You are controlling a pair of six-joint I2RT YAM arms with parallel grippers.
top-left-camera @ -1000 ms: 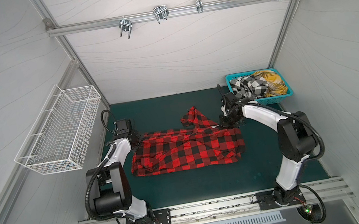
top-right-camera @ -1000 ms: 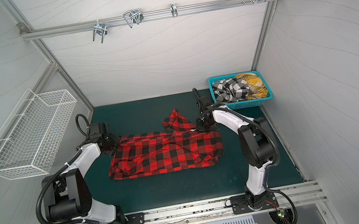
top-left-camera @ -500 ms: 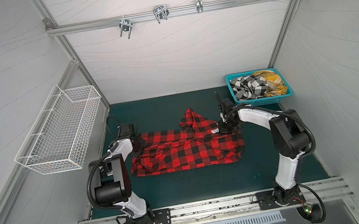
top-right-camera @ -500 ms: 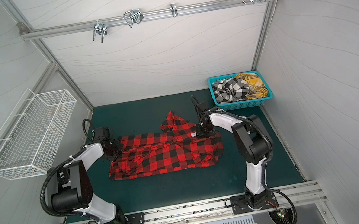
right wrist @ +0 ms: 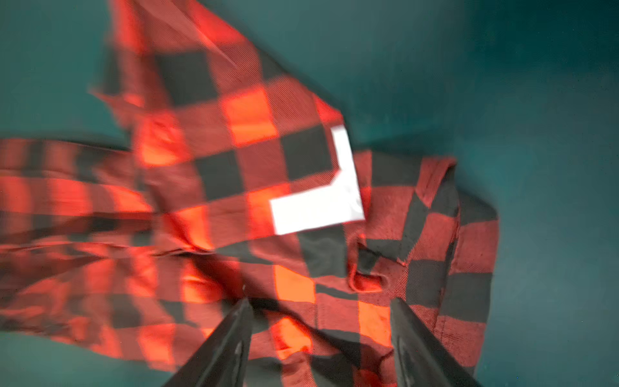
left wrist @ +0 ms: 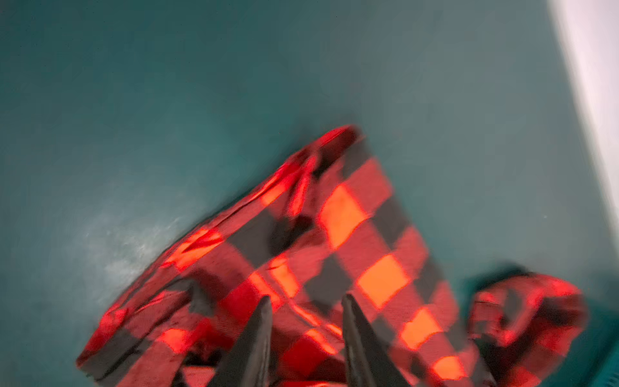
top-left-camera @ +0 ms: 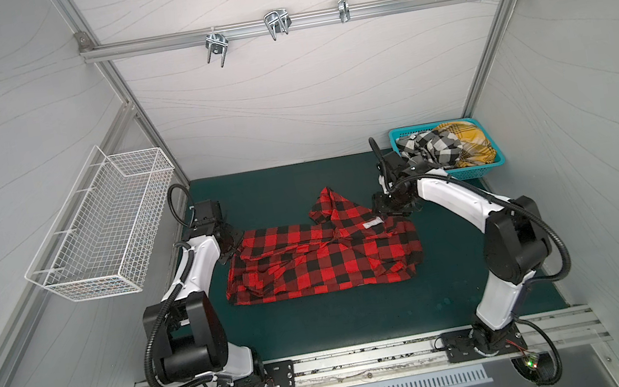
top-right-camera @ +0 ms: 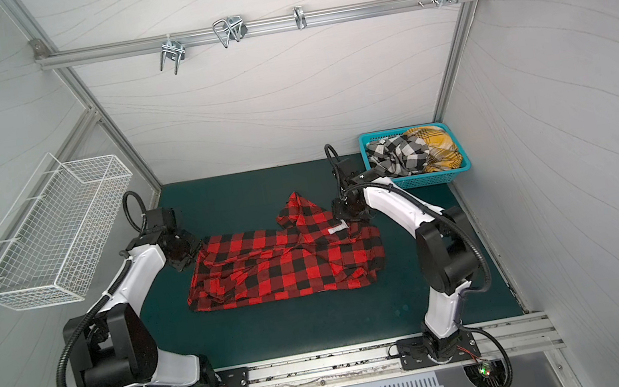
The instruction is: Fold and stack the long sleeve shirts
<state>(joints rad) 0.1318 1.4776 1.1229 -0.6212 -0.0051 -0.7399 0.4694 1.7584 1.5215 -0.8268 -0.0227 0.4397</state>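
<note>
The red-and-black shirt (top-left-camera: 322, 260) (top-right-camera: 286, 267) lies roughly folded in the middle of the green mat (top-left-camera: 361, 321), with one part sticking out toward the back. My left gripper (top-left-camera: 229, 243) (left wrist: 304, 301) hovers at its far left corner, jaws apart over the cloth. My right gripper (top-left-camera: 386, 207) (right wrist: 321, 301) is at the far right corner near the white label (right wrist: 315, 207), jaws wide apart above the cloth. The black-and-white shirt (top-left-camera: 430, 146) and the yellow plaid shirt (top-left-camera: 468, 146) are bunched in the teal basket (top-left-camera: 477, 173).
The teal basket (top-right-camera: 436, 179) stands at the back right corner, just behind my right arm. A white wire basket (top-left-camera: 103, 231) hangs on the left wall. Metal hooks (top-left-camera: 275, 25) sit on the rail high at the back. White walls enclose the mat.
Both grippers were shut on the shirt's far corners and have opened, letting the cloth go. The shirt's far edge now rests on the mat.
</note>
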